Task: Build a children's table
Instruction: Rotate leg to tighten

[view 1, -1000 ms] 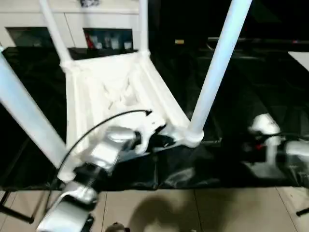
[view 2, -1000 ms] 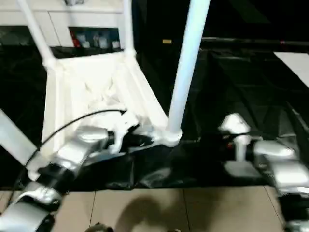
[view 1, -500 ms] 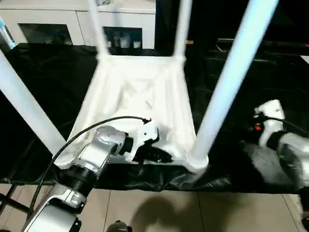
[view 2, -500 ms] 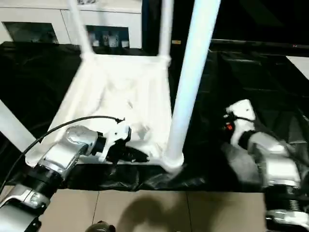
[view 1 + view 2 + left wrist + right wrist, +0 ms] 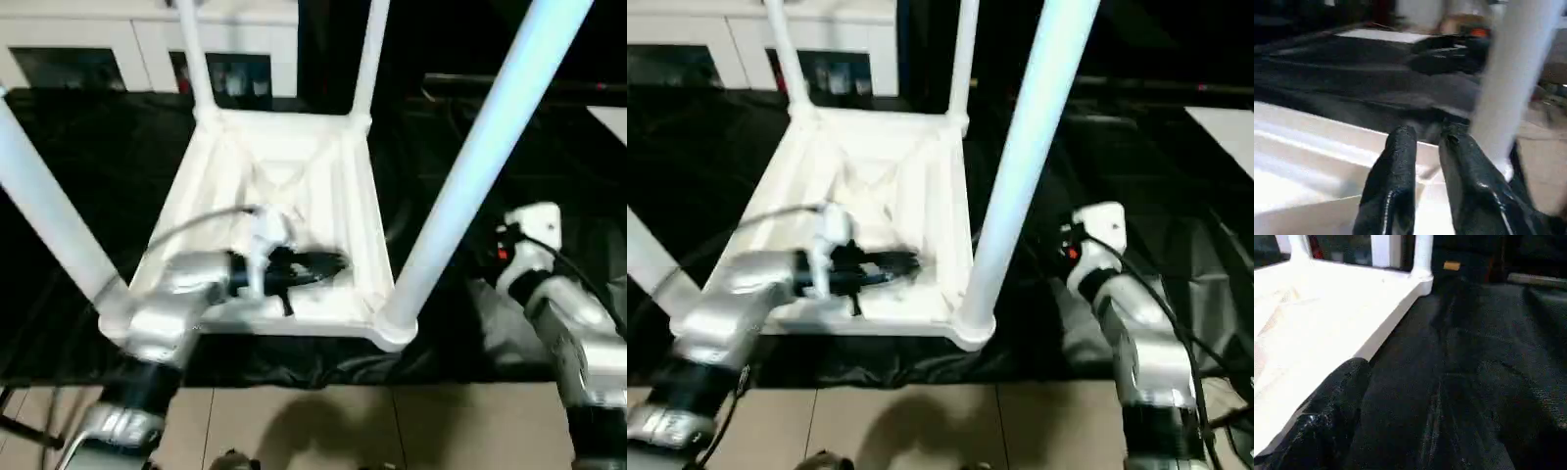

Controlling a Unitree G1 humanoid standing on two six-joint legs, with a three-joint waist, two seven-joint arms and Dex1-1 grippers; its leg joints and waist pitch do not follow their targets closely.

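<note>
The children's table (image 5: 284, 196) is lying upside down on the black cloth (image 5: 88, 137), four legs standing up. The left gripper (image 5: 1425, 147) is hovering slightly parted, holding nothing, over the near rim beside the near-right leg (image 5: 470, 176). The right gripper (image 5: 1400, 401) is hanging spread and empty at the right; each leg's seating is worth checking before turning the table over.

All 4 legs (image 5: 480, 166) of the upturned table (image 5: 279, 186) run off the head views' top or left edge, so their ends cannot be seen. The left forearm (image 5: 171, 308) is smeared by blur and covers part of the table's near rim. The left gripper (image 5: 1425, 142) is blurred in the head views. In the right wrist view 1 black finger (image 5: 1327, 416) shows, cut by the edge. The cabinet's (image 5: 127, 39) contents are too small to tell
</note>
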